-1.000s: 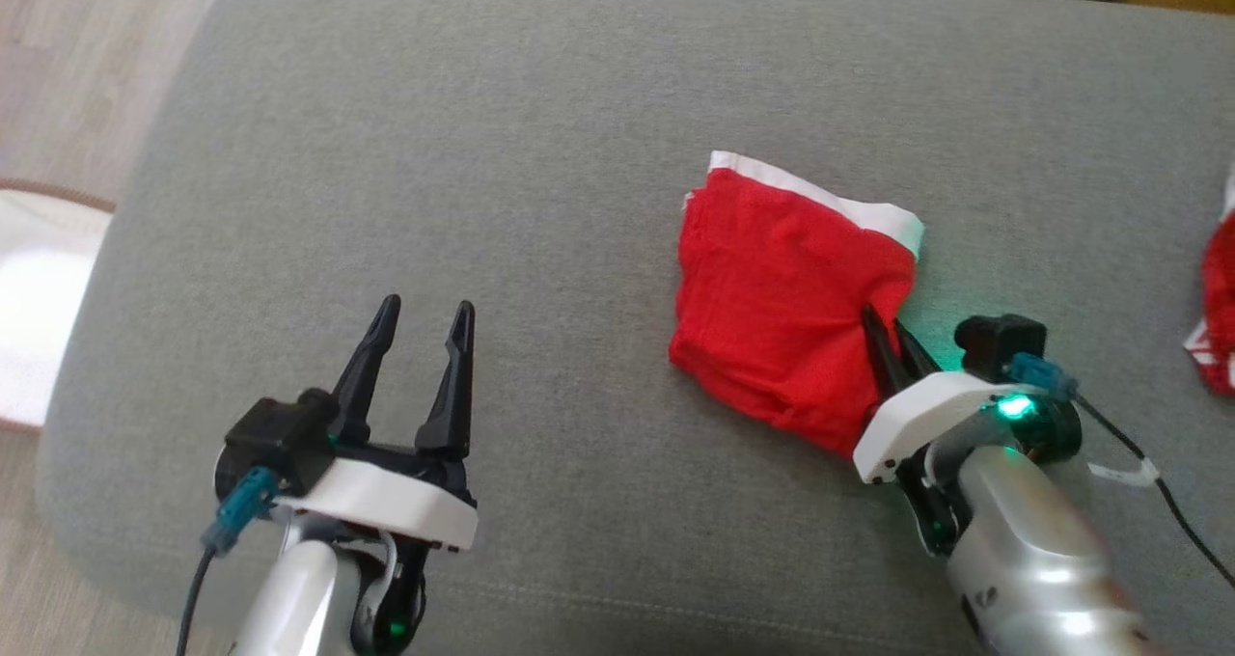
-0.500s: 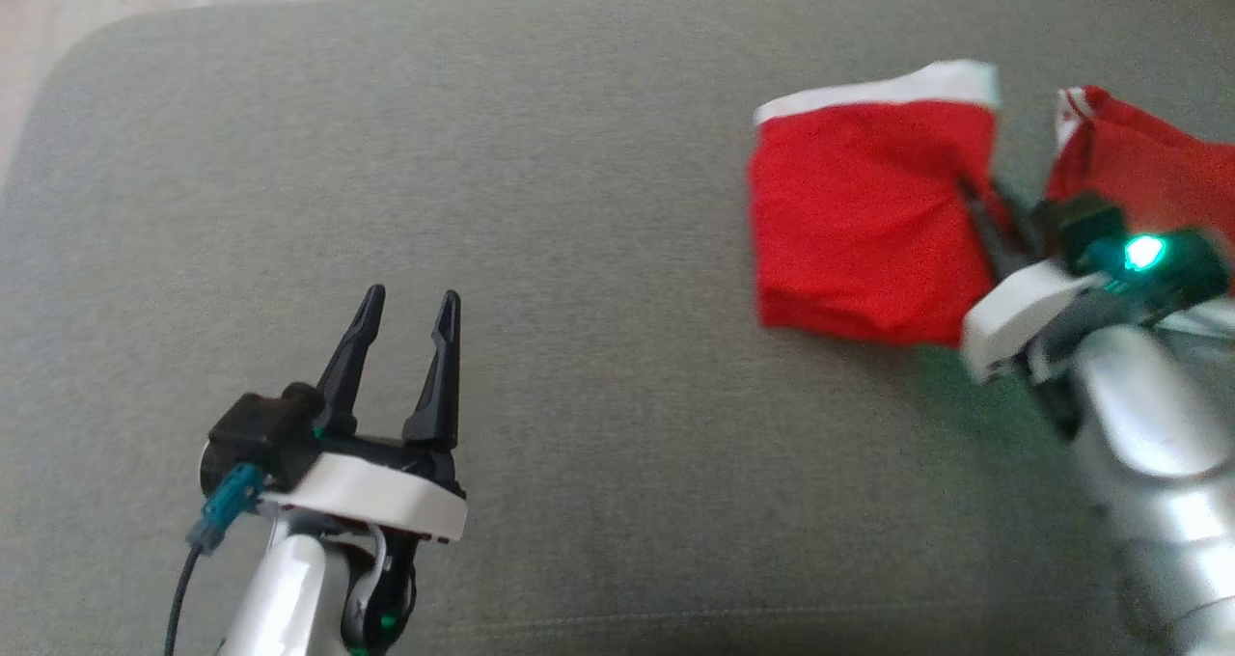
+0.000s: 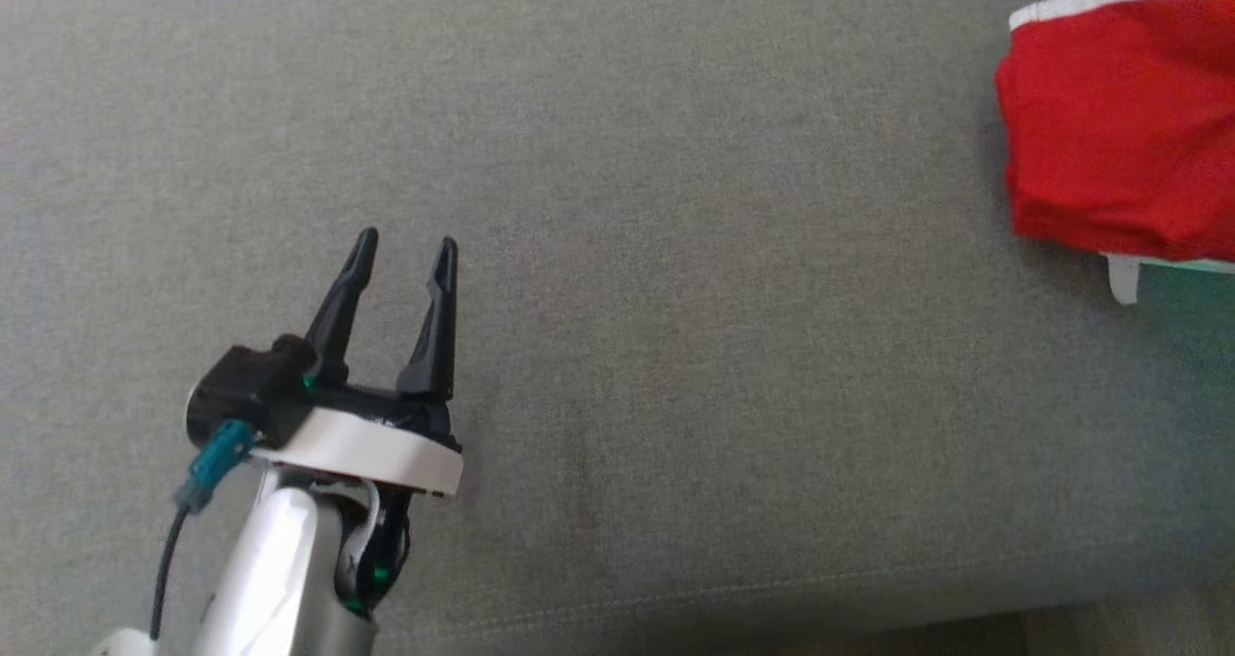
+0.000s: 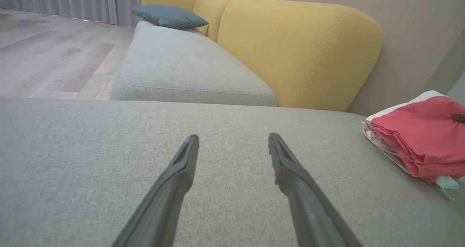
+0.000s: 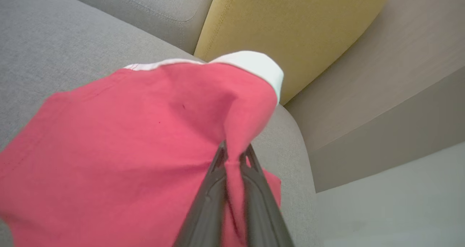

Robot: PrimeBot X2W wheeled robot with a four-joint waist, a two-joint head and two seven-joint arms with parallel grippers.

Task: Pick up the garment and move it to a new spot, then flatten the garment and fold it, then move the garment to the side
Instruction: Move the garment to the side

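The garment (image 3: 1119,125) is a folded red cloth with a white band, at the far right of the grey sofa seat (image 3: 675,251). In the right wrist view my right gripper (image 5: 235,152) is shut on a raised fold of the garment (image 5: 127,138). The left wrist view shows the garment (image 4: 417,138) as a layered stack low over the seat, with a dark fingertip at its right edge. My left gripper (image 3: 405,246) stands open over bare cushion at the lower left, far from the cloth, with nothing between its fingers (image 4: 181,167).
A yellow backrest (image 4: 298,47) rises behind the seat, with a second grey seat (image 4: 181,69) and a blue cushion (image 4: 169,16) beyond. Wooden floor (image 4: 43,51) lies to the left. The seat's end and a pale wall (image 5: 381,112) are close to the garment.
The head view has shifted. My right gripper has carried the garment rightward, away from the left gripper, and the right arm has passed the frame's right edge. The left gripper stays open.
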